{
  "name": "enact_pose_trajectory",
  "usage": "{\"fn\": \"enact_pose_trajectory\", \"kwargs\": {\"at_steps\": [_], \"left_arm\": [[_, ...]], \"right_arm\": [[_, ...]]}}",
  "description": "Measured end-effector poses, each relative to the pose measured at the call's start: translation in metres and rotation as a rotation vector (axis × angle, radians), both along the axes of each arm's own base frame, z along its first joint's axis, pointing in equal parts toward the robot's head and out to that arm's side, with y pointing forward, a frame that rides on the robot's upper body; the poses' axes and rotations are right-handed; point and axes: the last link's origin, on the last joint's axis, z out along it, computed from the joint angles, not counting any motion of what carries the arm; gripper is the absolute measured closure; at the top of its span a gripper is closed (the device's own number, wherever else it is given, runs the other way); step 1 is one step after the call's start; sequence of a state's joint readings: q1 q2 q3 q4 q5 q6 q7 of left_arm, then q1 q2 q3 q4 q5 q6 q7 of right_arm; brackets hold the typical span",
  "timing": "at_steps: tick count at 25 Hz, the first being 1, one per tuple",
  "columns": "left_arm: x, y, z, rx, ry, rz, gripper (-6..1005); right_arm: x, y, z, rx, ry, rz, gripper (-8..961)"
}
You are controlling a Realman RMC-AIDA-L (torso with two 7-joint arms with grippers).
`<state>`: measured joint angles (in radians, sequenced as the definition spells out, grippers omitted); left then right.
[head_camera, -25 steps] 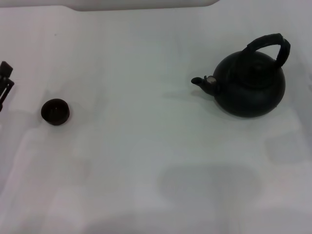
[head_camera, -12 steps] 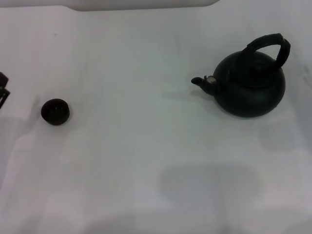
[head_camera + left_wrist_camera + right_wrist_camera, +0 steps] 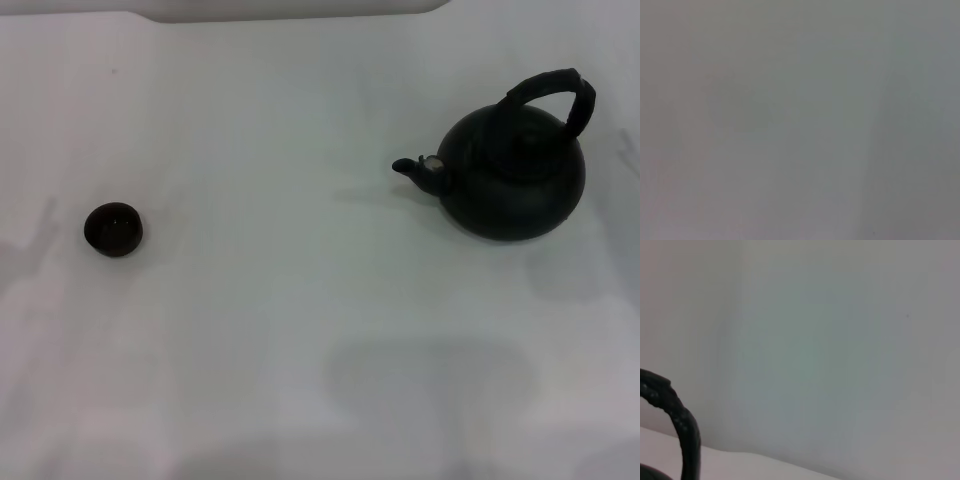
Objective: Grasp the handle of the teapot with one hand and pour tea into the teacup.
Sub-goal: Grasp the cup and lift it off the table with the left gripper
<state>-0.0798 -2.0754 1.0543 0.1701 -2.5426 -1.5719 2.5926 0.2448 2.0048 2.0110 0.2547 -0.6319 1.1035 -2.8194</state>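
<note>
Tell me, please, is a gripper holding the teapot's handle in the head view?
No, the handle arches free over the teapot, and no gripper shows anywhere on the table.

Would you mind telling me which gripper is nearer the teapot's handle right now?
Probably the right: its wrist camera shows the handle close by, while neither gripper appears in the head view, and the left wrist view shows no teapot at all.

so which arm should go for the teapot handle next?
Probably right. The teapot sits on the robot's right side, and the right wrist view already shows its handle close by. Neither gripper shows in any view.
</note>
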Motion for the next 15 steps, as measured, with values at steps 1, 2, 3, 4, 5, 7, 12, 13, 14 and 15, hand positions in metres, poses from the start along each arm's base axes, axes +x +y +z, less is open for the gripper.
{"fn": "enact_pose_trajectory", "kwargs": {"at_steps": [1, 2, 3, 4, 5, 7, 12, 13, 14, 15], "left_arm": [[0.0, 0.001, 0.005, -0.003, 0.0, -0.007, 134], [-0.001, 0.001, 0.009, -0.011, -0.005, -0.007, 134], [-0.001, 0.002, 0.014, -0.02, 0.004, -0.01, 134], [-0.002, 0.003, 0.019, -0.034, 0.015, -0.004, 134], [-0.002, 0.005, 0.023, -0.045, 0.034, -0.003, 134], [0.0, 0.006, 0.029, -0.071, 0.06, 0.008, 133], [0.012, 0.019, 0.036, -0.149, 0.07, 0.068, 132], [0.015, 0.021, 0.037, -0.165, 0.07, 0.1, 132], [0.018, 0.023, 0.037, -0.176, 0.072, 0.116, 132], [0.021, 0.024, 0.037, -0.191, 0.07, 0.148, 132]], "right_arm": [[0.0, 0.0, 0.0, 0.0, 0.0, 0.0, 94], [0.0, 0.0, 0.0, 0.0, 0.0, 0.0, 94], [0.0, 0.0, 0.0, 0.0, 0.0, 0.0, 94], [0.0, 0.001, 0.0, 0.0, 0.0, 0.001, 94], [-0.001, 0.001, 0.0, 0.0, 0.0, 0.001, 94], [-0.001, 0.001, 0.0, -0.001, 0.0, 0.002, 94], [-0.001, 0.002, -0.002, -0.002, 0.003, 0.002, 94], [-0.001, 0.001, -0.002, -0.002, 0.003, 0.001, 94], [-0.001, 0.001, -0.002, -0.003, 0.004, 0.0, 94], [-0.001, 0.001, -0.002, -0.003, 0.004, -0.003, 94]]}}
